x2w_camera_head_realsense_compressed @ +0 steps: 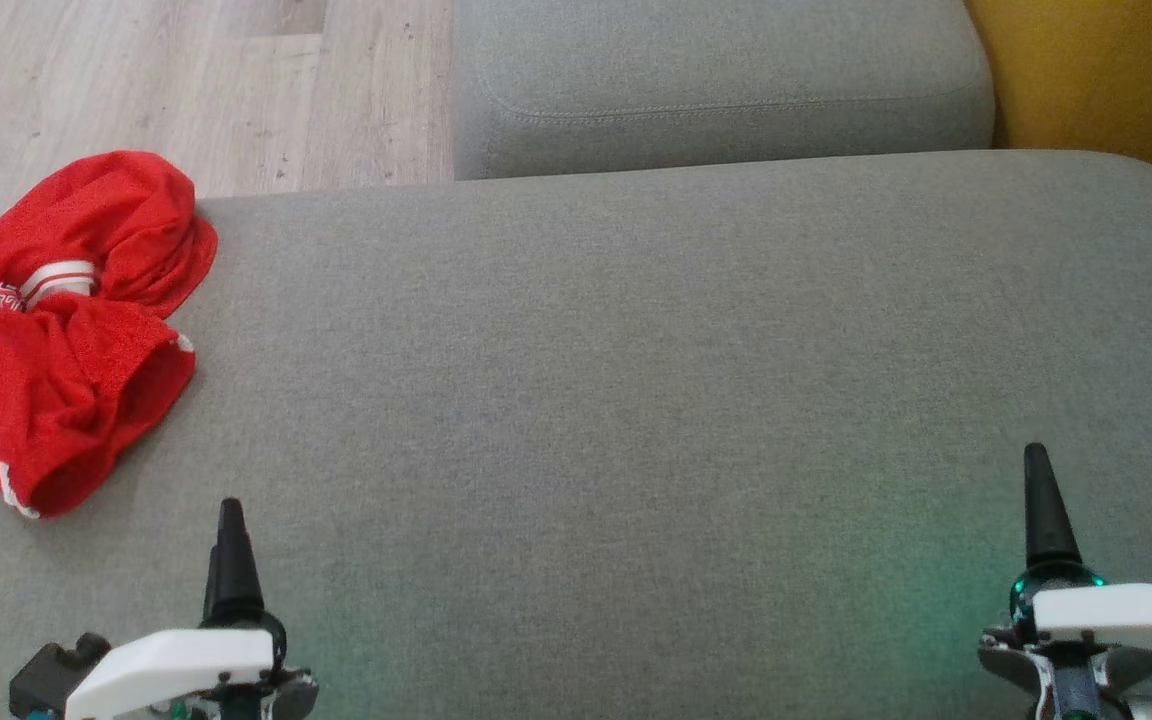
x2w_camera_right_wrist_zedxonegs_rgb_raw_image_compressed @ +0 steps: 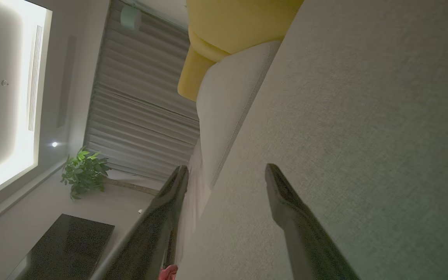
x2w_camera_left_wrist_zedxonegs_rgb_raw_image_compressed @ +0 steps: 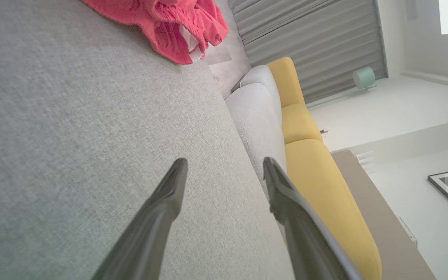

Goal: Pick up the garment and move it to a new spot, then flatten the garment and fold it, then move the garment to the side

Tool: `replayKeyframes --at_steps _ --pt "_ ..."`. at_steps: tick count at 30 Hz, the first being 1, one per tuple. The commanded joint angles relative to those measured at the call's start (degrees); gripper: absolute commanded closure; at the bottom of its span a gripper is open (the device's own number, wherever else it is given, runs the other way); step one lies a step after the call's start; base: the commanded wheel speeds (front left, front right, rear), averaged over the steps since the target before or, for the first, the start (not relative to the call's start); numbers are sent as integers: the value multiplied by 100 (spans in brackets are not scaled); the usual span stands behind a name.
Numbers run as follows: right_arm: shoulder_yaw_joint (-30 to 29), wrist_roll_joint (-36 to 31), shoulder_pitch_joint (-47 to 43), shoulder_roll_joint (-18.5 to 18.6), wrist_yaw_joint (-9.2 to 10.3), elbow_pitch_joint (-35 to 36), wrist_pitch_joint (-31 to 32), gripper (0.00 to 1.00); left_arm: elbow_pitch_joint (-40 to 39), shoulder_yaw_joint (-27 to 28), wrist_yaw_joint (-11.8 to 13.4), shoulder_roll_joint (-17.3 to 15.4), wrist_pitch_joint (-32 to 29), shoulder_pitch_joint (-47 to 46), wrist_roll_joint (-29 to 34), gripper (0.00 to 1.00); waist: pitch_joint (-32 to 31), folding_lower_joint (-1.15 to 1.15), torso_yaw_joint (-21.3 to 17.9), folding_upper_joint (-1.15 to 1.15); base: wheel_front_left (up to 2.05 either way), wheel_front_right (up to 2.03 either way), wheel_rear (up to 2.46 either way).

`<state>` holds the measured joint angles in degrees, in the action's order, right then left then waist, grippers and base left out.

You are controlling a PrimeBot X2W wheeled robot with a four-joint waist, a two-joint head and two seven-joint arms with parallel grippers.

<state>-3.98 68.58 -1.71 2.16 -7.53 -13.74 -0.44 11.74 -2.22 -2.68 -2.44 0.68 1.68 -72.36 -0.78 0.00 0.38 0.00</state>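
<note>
Across the scene, a wide grey cushion (x2w_camera_head_realsense_compressed: 636,400). At its far left corner, a crumpled red garment (x2w_camera_head_realsense_compressed: 66,340) (white trim showing). Near left, the left gripper (x2w_camera_left_wrist_zedxonegs_rgb_raw_image_compressed: 224,163), fingers spread wide, holding nothing. Near right, the right gripper (x2w_camera_right_wrist_zedxonegs_rgb_raw_image_compressed: 227,169), equally wide, empty, well apart from the garment.

One red garment (x2w_camera_head_realsense_compressed: 66,330), two grey cushions (x2w_camera_head_realsense_compressed: 636,420), one left tool (x2w_camera_left_wrist_zedxonegs_rgb_raw_image_compressed: 224,161), one right tool (x2w_camera_right_wrist_zedxonegs_rgb_raw_image_compressed: 226,167)

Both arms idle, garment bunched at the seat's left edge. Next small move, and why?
Probably reach the left gripper forward and leftward toward the red garment: its jaws stand open and empty, the garment lies crumpled on the grey seat on that side, far from the right gripper.
</note>
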Motion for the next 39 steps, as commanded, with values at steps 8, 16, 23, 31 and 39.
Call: replayKeyframes --at_steps 8,16,23,31,39 --pt "233 -763 53 39 2 257 -198 0 -224 -126 118 -27 181 -62 781 0 -16 0 8 0 0 0 0" --pt "396 -1527 15 42 2 292 -333 0 -179 -233 177 -29 316 5 1548 0 -31 0 19 0 0 0 0" --pt "496 -2136 -13 46 2 306 -451 0 -146 -275 246 -31 434 57 2235 0 -49 0 32 0 0 0 0" --pt "621 -2734 -43 49 3 318 -587 0 -111 -339 309 -32 568 125 2847 0 -69 0 46 0 0 0 0" --pt "745 -3316 -64 53 3 310 -721 0 -77 -422 385 -34 702 162 3338 0 -74 0 54 0 0 0 0"
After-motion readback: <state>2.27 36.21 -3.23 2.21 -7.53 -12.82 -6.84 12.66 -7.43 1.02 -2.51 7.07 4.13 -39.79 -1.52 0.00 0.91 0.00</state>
